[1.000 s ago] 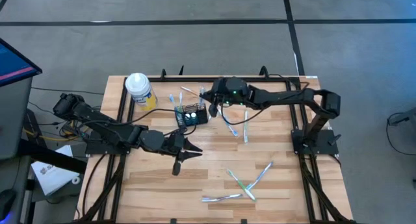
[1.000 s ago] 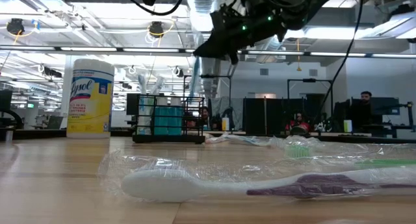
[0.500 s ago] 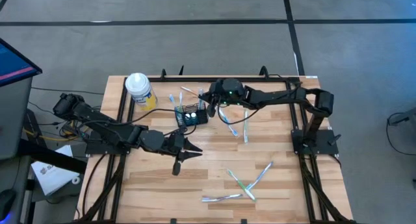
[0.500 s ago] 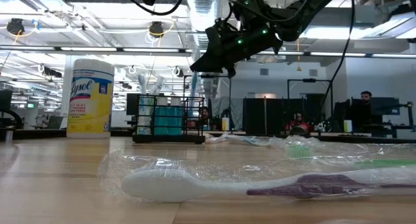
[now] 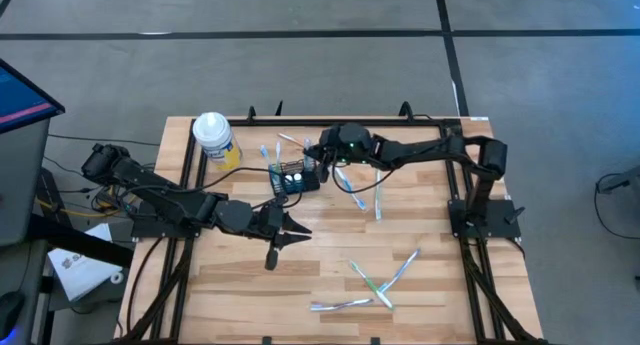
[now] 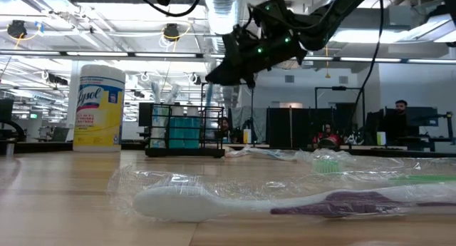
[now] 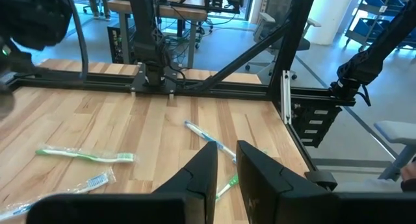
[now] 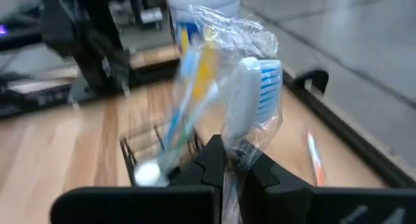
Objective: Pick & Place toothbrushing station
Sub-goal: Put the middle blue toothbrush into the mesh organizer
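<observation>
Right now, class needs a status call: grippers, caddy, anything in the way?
Right gripper shut on wrapped toothbrush, above black mesh caddy. Left gripper waits mid-table, holding nothing. Yellow canister stands beside caddy, clear of the drop.

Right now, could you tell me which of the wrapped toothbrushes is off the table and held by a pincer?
The white, blue-bristled wrapped toothbrush, clamped in the right pincer above the black wire caddy. All the other toothbrushes stand in the caddy or lie flat on the table.
</observation>
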`<state>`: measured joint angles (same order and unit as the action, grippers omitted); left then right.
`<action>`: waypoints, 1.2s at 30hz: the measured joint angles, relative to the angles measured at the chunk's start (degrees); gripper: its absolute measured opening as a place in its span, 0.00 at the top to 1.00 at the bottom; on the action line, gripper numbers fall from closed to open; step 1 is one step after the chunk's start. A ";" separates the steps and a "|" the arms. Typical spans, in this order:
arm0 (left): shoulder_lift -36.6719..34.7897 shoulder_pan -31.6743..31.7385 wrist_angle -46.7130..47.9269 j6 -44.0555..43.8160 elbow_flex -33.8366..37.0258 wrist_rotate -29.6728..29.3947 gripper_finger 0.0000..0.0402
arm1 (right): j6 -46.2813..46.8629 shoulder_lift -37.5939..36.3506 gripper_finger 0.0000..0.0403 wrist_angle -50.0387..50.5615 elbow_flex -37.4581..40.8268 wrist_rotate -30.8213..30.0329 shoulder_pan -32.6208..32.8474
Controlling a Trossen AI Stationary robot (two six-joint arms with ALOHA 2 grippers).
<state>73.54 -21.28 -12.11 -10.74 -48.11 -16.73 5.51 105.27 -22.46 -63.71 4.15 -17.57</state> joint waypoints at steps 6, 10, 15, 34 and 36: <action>0.00 0.00 0.01 0.00 0.00 -0.02 0.87 | 0.10 0.03 0.97 0.44 0.14 0.54 -0.23; 0.00 0.00 0.01 0.00 0.00 -0.01 0.87 | 0.12 0.18 0.98 0.56 0.23 0.56 -0.17; 0.00 0.00 0.03 0.00 0.00 -0.02 0.87 | 0.64 1.46 0.96 1.01 0.40 0.58 -0.19; 0.00 0.00 0.05 0.00 0.00 -0.02 0.87 | 0.54 2.08 0.90 1.92 0.23 0.58 -0.21; 0.00 0.00 0.05 0.00 0.00 0.00 0.87 | 0.49 2.08 0.90 1.95 0.23 0.62 -0.19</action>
<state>73.54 -21.28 -12.05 -10.74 -48.12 -16.73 6.00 107.35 -20.51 -63.48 4.77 -17.76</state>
